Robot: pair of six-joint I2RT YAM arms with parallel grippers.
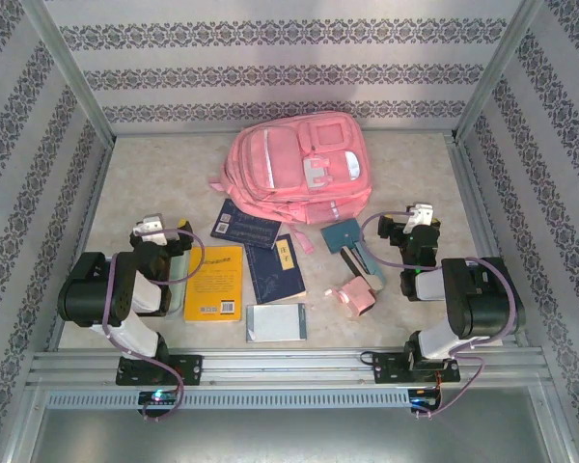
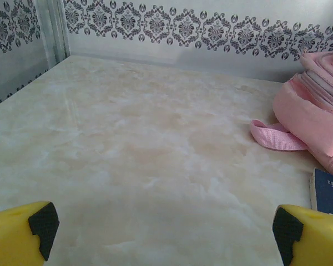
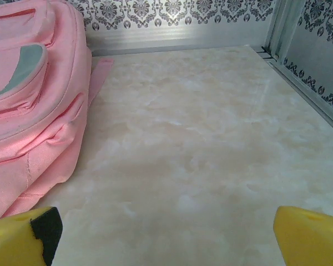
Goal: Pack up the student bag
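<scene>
Top external view: the student bag (image 1: 294, 169) is seen lying flat at the far middle of the table (image 1: 154, 164), front pockets up. It appears closed, though the main zip cannot be made out clearly. Nothing is judged to have been packed yet. A yellow book (image 1: 215, 283), a dark blue book (image 1: 246, 229), a second blue book (image 1: 275, 268), a pale notebook (image 1: 276, 322), a teal item (image 1: 344, 234) and a small pink pouch (image 1: 355, 297) are spread just in front of the bag. The left gripper (image 1: 154, 229) and right gripper (image 1: 422, 214) are held clear of everything, jaws spread wide, nothing gripped. Opening the bag and loading every item are left to be done.
</scene>
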